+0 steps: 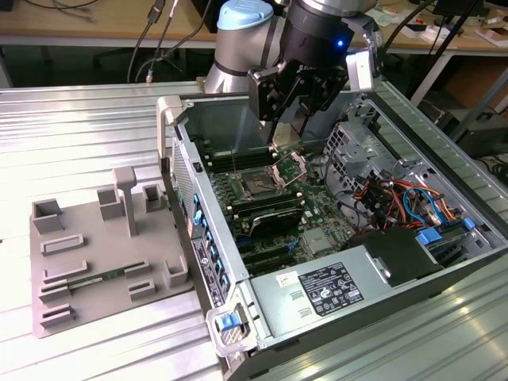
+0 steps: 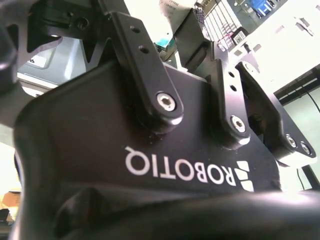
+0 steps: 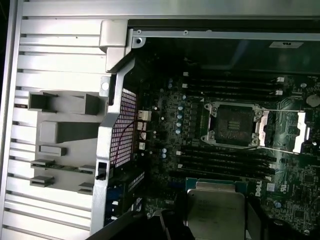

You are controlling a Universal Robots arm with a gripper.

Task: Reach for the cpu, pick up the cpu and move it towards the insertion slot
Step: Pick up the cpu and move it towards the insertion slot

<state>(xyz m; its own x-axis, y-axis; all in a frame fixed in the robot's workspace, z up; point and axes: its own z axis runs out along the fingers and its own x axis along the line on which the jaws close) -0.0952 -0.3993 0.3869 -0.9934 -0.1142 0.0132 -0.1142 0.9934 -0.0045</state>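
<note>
The ribbed metal worktop [image 1: 87, 127] is seen carrying an open computer case [image 1: 444, 262] and, toward the exterior view's left of it, a grey fixture tray [image 1: 95, 262] in which a thin green memory stick [image 1: 95, 280] is laid. The case is also seen in the first wrist view [image 3: 112, 135], with the tray [image 3: 60, 132] beside it. Inside the case a green motherboard [image 1: 317, 218] is laid flat, with a power supply [image 1: 317, 290] at the near end and a bundle of coloured cables [image 1: 405, 202] toward the exterior view's right.

The robot arm [image 1: 246, 40] is positioned above the case, and the gripper [image 1: 292, 107] is held over the board, just above the insertion slot [image 1: 262, 184]. In the first wrist view the slot [image 3: 233, 125] is shown with its silver bracket [image 3: 295, 131] swung open beside it, between rows of long black memory slots [image 3: 230, 162].

The cpu [image 3: 215, 212] is gripped between the jaws, which are closed onto its edges; it is held in the air above the board, near the slot but apart from it.
</note>
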